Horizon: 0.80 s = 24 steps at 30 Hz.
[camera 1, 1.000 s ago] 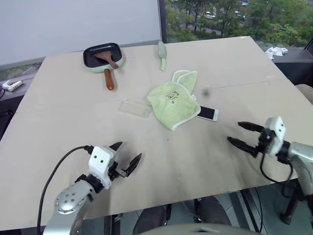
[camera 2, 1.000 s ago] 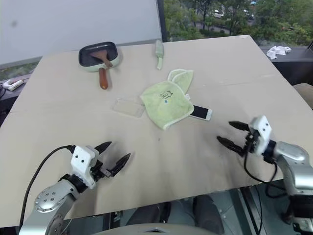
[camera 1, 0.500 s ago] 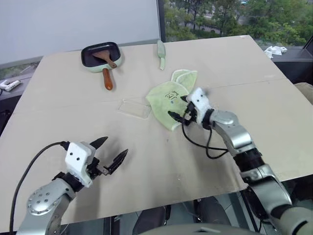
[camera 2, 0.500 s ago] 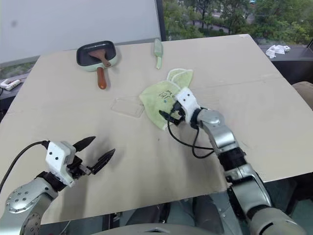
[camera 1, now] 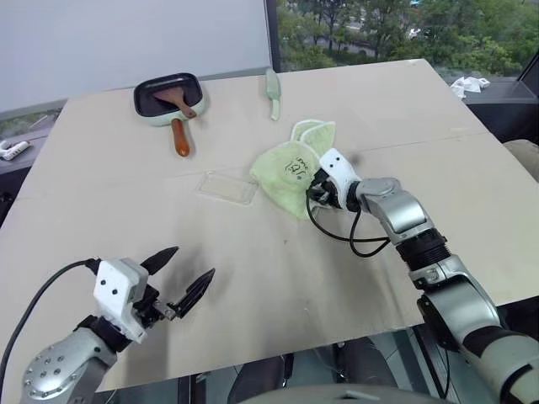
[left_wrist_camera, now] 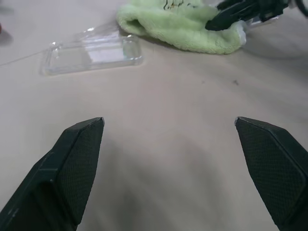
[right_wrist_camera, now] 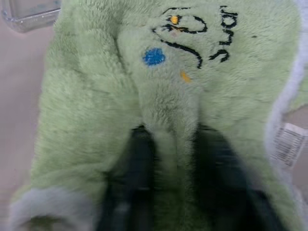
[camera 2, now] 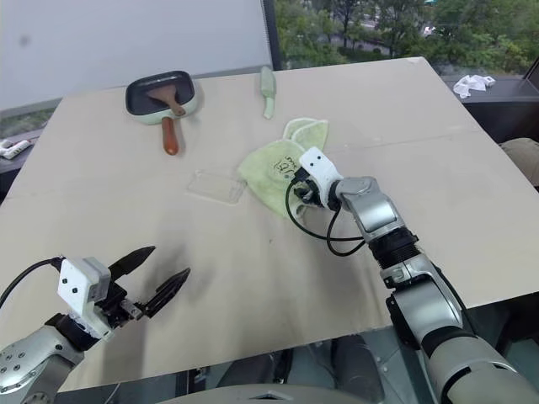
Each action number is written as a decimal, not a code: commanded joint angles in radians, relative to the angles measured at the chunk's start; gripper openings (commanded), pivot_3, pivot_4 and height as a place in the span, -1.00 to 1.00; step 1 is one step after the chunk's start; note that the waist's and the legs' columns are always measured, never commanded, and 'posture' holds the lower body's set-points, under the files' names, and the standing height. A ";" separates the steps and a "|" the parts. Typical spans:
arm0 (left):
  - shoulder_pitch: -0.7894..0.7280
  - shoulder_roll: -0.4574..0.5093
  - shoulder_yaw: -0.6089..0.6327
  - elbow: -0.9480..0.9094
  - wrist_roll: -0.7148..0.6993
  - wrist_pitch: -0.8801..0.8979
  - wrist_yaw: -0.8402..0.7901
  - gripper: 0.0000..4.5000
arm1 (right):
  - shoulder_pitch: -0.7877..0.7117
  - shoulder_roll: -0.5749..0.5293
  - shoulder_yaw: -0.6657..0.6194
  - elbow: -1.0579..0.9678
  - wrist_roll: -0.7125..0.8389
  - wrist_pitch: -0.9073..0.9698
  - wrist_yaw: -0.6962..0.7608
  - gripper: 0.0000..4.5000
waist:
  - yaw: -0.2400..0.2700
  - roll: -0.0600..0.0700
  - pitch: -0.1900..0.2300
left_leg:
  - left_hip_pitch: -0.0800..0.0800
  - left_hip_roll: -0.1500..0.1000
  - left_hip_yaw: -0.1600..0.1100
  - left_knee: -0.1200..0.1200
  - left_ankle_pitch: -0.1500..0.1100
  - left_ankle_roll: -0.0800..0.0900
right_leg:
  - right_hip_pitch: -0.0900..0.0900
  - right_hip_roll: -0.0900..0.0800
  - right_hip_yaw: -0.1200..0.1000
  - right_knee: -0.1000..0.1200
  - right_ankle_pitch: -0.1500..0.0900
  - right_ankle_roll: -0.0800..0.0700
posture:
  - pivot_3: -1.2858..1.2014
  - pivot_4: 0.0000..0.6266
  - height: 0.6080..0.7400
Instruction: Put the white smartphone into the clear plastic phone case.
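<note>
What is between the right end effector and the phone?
The green towel lies where the phone would be, hiding it. The right end effector is shut on a fold of that towel. The clear case lies just beside the towel, uncovered.

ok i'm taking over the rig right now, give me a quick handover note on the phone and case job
Right gripper: shut, pinching a fold of the green towel at mid table.
Left gripper: open, holding nothing, hovering over the near left part of the table.
Clear plastic phone case: lying flat and empty just left of the towel.
White smartphone: can't be seen now, probably under the towel or the right arm.
Done: the towel is gripped.
Left: pull the towel aside, pick up the phone, seat it in the case.
</note>
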 commanded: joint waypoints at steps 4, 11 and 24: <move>-0.053 0.019 -0.001 -0.028 -0.038 0.018 -0.004 1.00 | -0.033 0.001 -0.149 -0.090 0.079 -0.088 -0.036 -0.96 | 0.002 0.000 0.000 | 0.000 0.000 0.000 0.000 0.000 0.000 | 0.000 0.000 0.000 0.000 0.000 0.000 | 0.03 -0.52 1.00; -0.192 0.036 -0.115 -0.061 -0.048 0.093 0.022 1.00 | -0.081 -0.189 -0.335 0.042 0.038 -0.168 -0.201 -0.96 | 0.009 0.000 0.001 | -0.001 -0.001 -0.001 0.000 0.000 0.000 | 0.000 0.000 -0.002 -0.001 0.000 0.000 | 0.03 -0.52 1.00; -0.462 0.005 -0.300 -0.049 -0.064 0.195 0.075 1.00 | -0.028 -0.513 -0.397 0.216 -0.030 -0.152 -0.250 0.66 | -0.027 0.001 0.001 | -0.001 0.003 0.014 -0.006 0.000 0.000 | -0.006 0.002 0.011 0.000 0.000 0.000 | 0.03 -0.52 1.00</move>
